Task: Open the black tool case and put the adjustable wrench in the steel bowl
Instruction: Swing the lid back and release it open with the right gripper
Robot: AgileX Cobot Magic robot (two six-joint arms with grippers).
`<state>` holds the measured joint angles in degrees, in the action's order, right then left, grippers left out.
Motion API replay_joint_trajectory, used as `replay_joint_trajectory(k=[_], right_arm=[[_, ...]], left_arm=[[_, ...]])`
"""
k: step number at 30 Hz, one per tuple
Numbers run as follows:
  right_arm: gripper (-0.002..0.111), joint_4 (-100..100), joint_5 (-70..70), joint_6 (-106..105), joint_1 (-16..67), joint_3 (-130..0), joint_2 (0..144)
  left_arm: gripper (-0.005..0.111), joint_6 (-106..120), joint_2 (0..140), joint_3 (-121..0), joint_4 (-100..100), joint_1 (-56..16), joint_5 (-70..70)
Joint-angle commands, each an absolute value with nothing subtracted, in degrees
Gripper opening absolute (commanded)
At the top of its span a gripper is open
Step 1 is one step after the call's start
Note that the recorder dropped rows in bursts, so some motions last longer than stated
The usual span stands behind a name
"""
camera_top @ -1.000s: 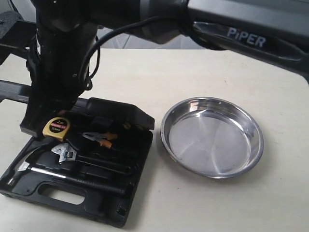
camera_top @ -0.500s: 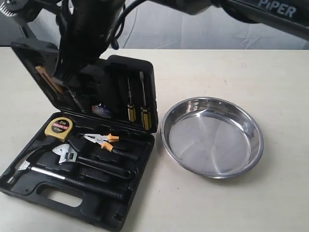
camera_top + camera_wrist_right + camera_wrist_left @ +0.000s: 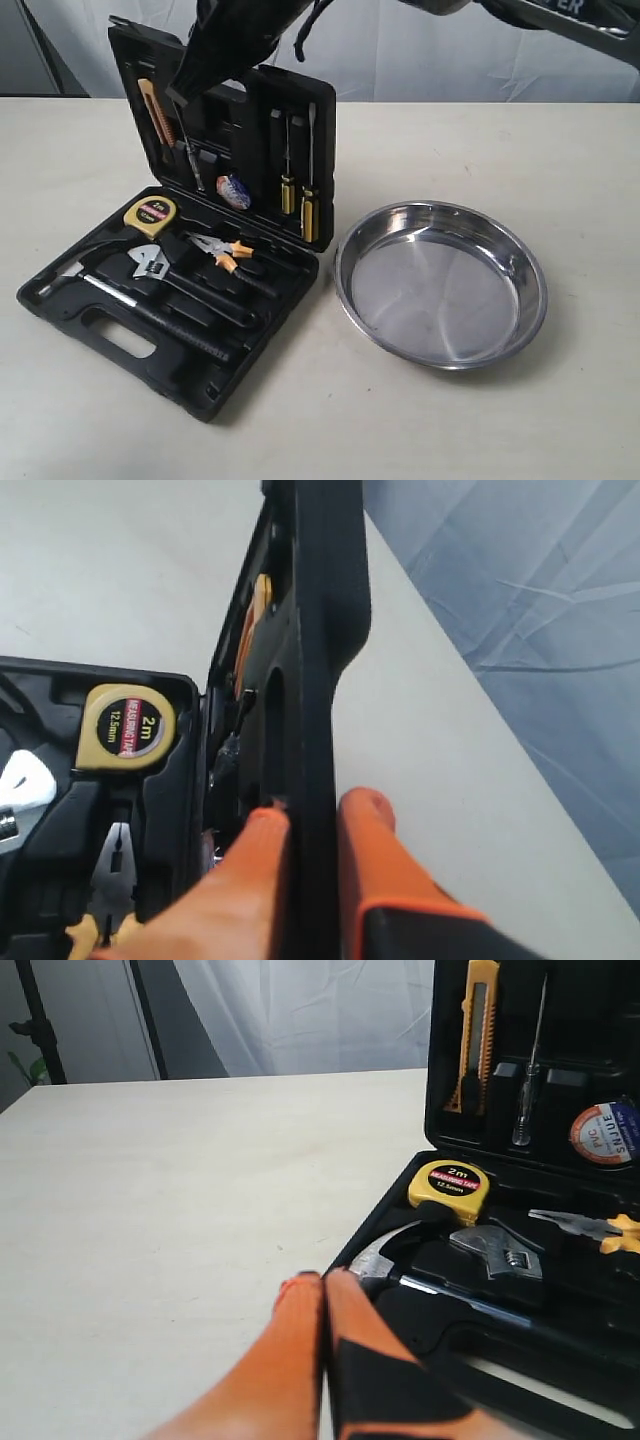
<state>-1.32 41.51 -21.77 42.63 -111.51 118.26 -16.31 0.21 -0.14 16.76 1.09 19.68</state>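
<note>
Gripping the upright lid of the black tool case (image 3: 180, 375), the right gripper (image 3: 305, 815) has its orange fingers (image 3: 365, 825) clamped on either side of the lid's top edge. The case stands open on the table (image 3: 470, 430). The adjustable wrench (image 3: 160, 268) lies in the base tray with its silver head toward 10 o'clock, between the hammer (image 3: 140, 310) and the pliers (image 3: 225, 255). The tape measure (image 3: 152, 212) is at 12 o'clock from the wrench head. The steel bowl (image 3: 440, 290) sits just beside the case at 3 o'clock. The left gripper (image 3: 322, 1280) is held well above the table, away from the case, fingers pressed together with nothing between them.
</note>
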Motion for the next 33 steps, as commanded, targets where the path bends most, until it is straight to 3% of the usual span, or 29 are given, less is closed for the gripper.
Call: replay_joint_trajectory(k=[1, 33], right_arm=[[-0.001, 1.9, 41.4, -20.5, 42.3, -111.1, 122.0], [-0.001, -19.2, 38.7, -10.0, 38.1, -111.1, 124.7]], left_arm=[[0.000, -16.4, 0.0, 0.0, 16.7, 1.0, 19.4], [0.000, -16.4, 0.0, 0.0, 16.7, 1.0, 19.3]])
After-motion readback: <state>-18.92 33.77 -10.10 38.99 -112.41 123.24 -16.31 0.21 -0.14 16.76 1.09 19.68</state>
